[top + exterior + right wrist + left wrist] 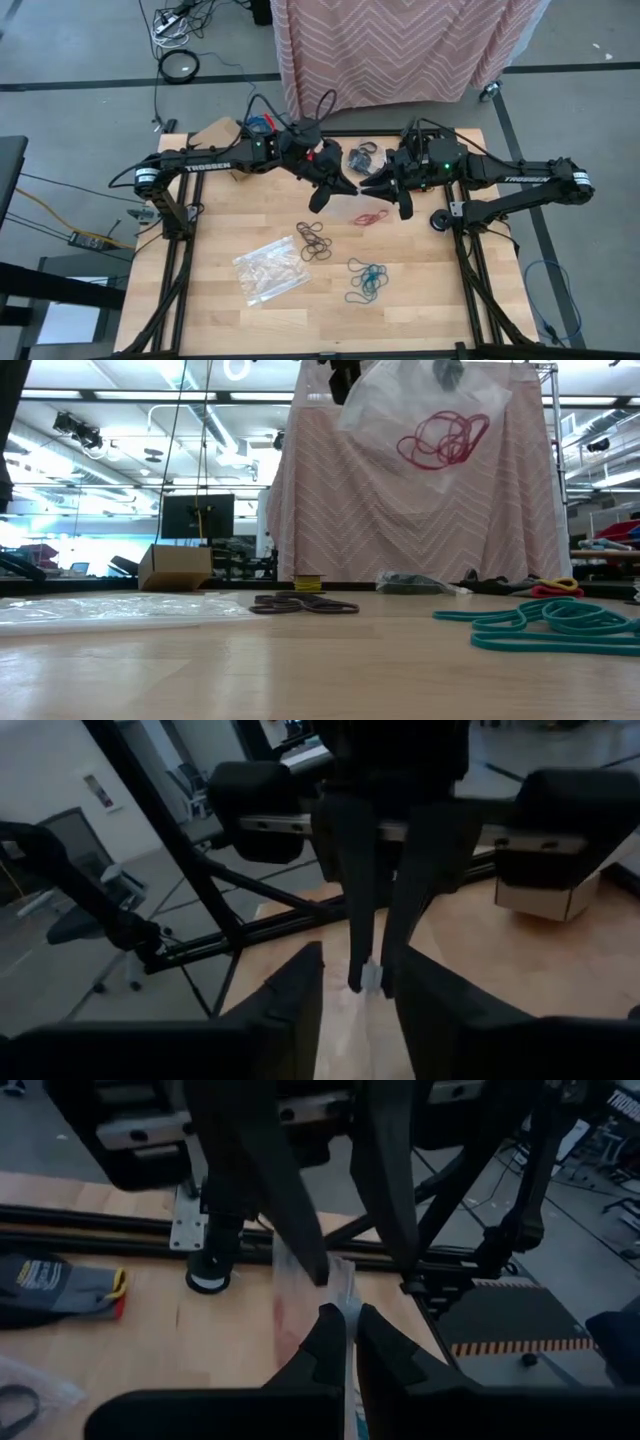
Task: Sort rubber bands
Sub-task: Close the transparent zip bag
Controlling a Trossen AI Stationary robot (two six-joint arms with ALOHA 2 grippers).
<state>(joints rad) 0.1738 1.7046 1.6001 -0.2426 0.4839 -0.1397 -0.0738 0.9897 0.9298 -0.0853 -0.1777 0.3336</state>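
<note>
A clear plastic bag point(420, 470) with red rubber bands point(443, 438) inside hangs high above the table's middle. My left gripper point(347, 1325) is shut on the bag's top edge. It reaches in from the table's left point(345, 188). My right gripper point(355, 990) faces it from the right point(368, 186). It is open, with one finger on each side of the same edge. More rubber bands lie on the table: a brown heap point(313, 242) and a teal heap point(367, 280). My left gripper pinches the bag's top edge point(345, 1292) between its two fingers. The fingers come almost level from the table's left. The bag hangs below them, clear of the table, with the red bands inside. I cannot tell whether my right gripper's open fingers point(312, 1260) touch the bag.
A second clear bag point(270, 268) lies flat at the near left. A cardboard box point(215, 131) stands at the far left corner. A grey glove point(60, 1285) lies by the table's rail. Bare wood point(430, 300) shows at the near right.
</note>
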